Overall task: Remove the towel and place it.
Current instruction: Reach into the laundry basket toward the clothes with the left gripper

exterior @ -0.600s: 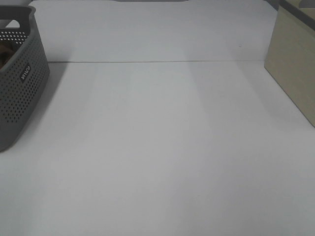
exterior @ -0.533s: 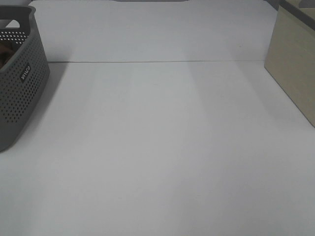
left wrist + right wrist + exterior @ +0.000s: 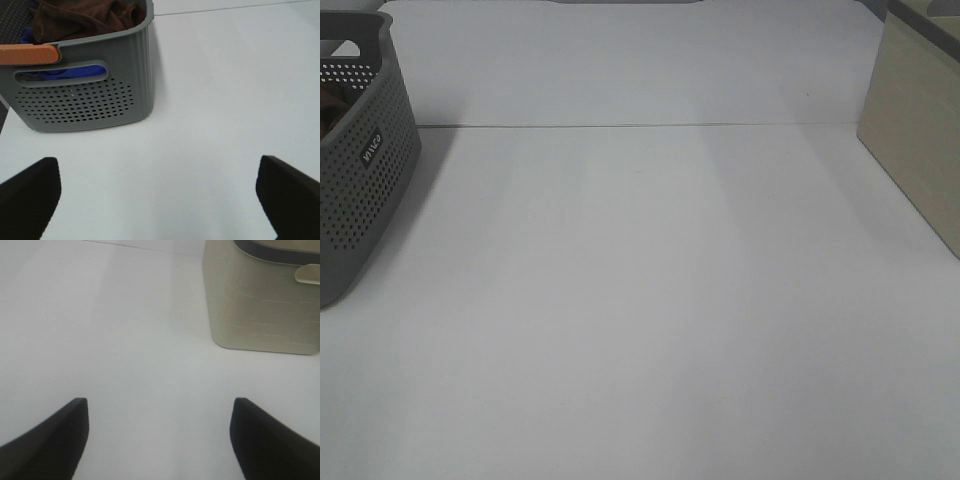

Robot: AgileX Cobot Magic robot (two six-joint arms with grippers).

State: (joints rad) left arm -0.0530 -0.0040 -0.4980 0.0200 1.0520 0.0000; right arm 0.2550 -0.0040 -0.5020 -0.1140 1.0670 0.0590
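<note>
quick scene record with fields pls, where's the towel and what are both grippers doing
towel: dark brown, bunched inside grey basket
grey basket: perforated, left edge of table in high view
beige bin: right edge
left gripper: open, empty, facing grey basket
right gripper: open, empty, facing beige bin

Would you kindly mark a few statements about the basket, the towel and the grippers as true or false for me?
1. The dark brown plush towel lies inside the grey perforated plastic basket. True.
2. The left gripper is shut on the towel. False: it is open, with only the white table between its fingers.
3. The beige container stands right beside the basket. False: it is at the opposite side of the table.
4. The right gripper is open, holding nothing. True.
</note>
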